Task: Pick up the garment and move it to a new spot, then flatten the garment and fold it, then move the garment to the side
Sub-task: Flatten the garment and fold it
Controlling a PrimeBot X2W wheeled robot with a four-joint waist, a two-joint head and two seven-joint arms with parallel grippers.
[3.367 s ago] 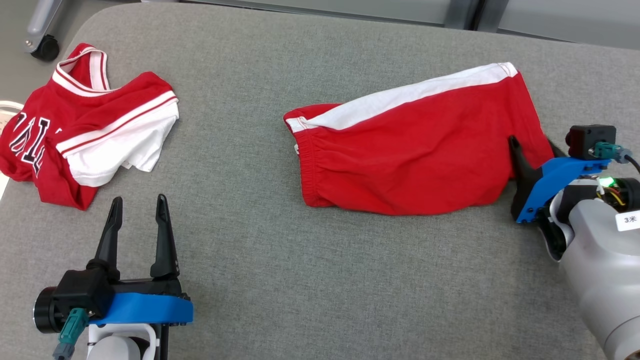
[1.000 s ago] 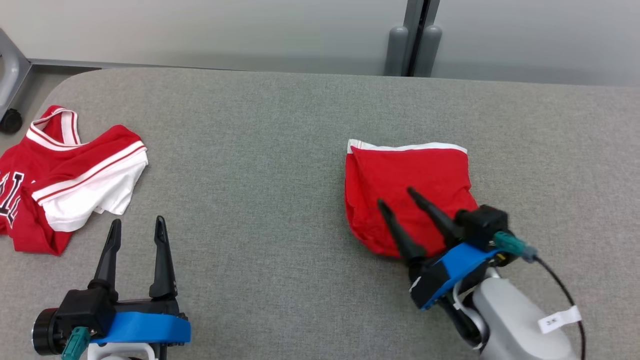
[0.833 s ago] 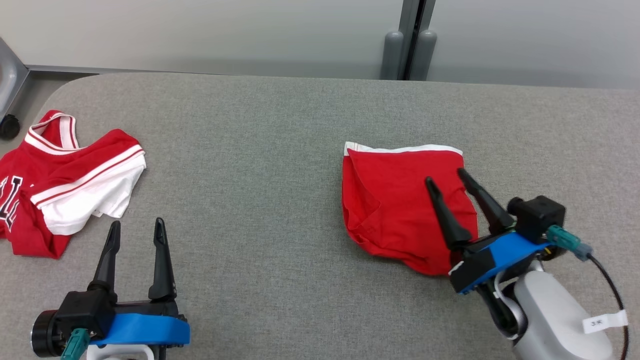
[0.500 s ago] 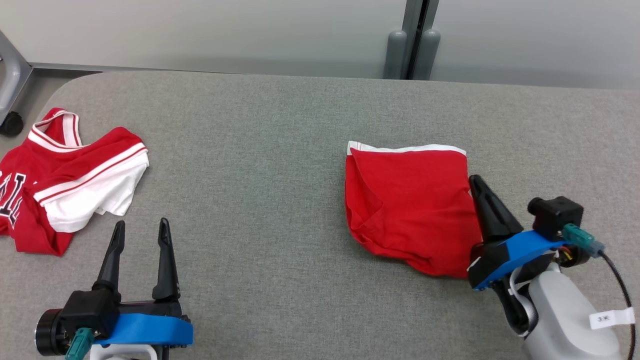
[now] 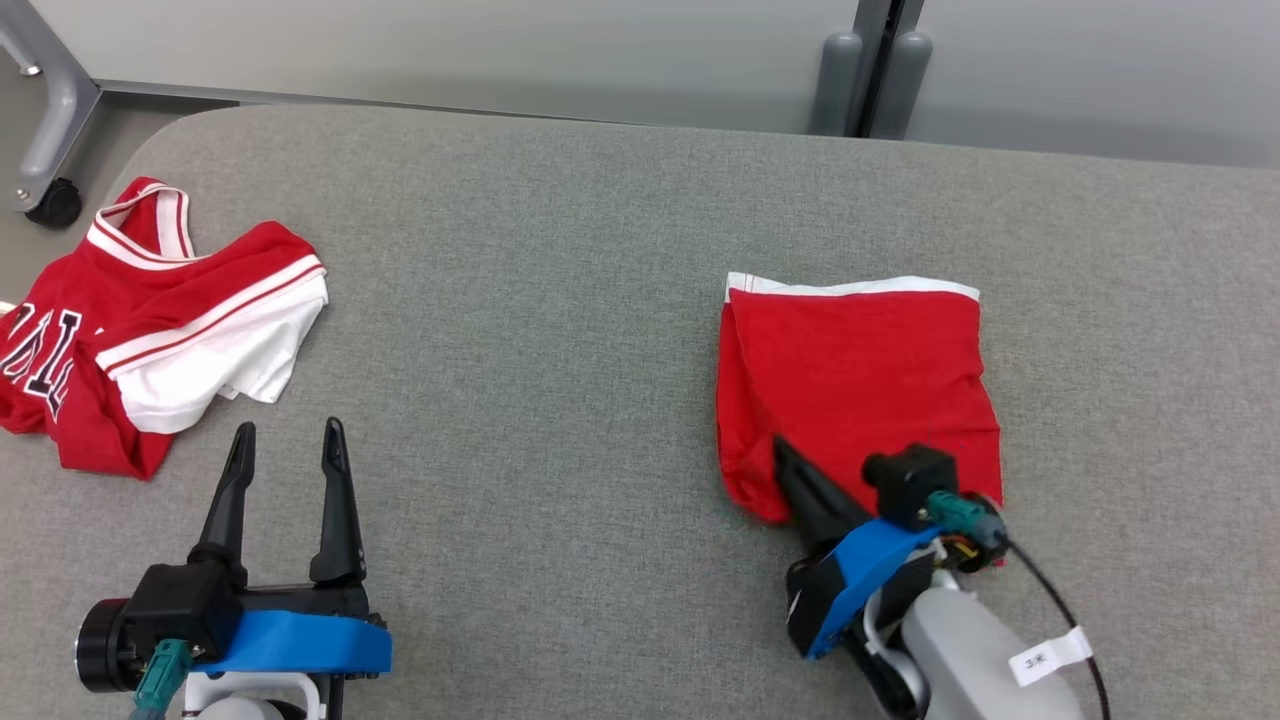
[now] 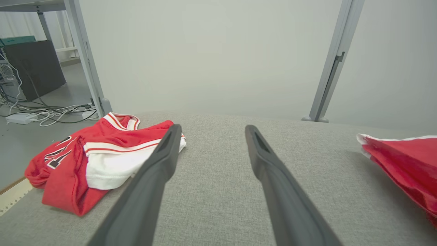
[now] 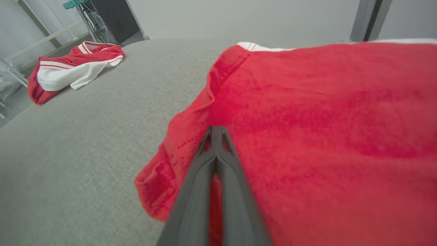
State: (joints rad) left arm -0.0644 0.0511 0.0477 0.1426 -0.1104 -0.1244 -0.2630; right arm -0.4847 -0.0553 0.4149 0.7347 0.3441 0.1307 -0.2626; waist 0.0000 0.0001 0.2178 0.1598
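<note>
The garment (image 5: 860, 380) is a pair of red shorts with a white band, folded into a rough square right of the table's middle; it also shows in the left wrist view (image 6: 403, 164) and the right wrist view (image 7: 324, 119). My right gripper (image 5: 780, 445) is shut, its two fingers pressed together and lying over the garment's near-left corner, tips on the red cloth (image 7: 215, 129). No fold of cloth shows pinched between them. My left gripper (image 5: 289, 430) stands open over bare table at the near left, nothing between its fingers (image 6: 213, 129).
A crumpled red and white jersey (image 5: 170, 310) lies at the table's far left edge (image 6: 102, 160). The grey padded table (image 5: 520, 300) is bare between the two garments. A wheeled metal frame leg (image 5: 50, 200) stands off the far left corner, a wall behind.
The head camera has shifted. My right gripper, open over the folded garment a second ago, swung to its right edge while closing, then to its near-left corner, shut. The left gripper stayed put.
</note>
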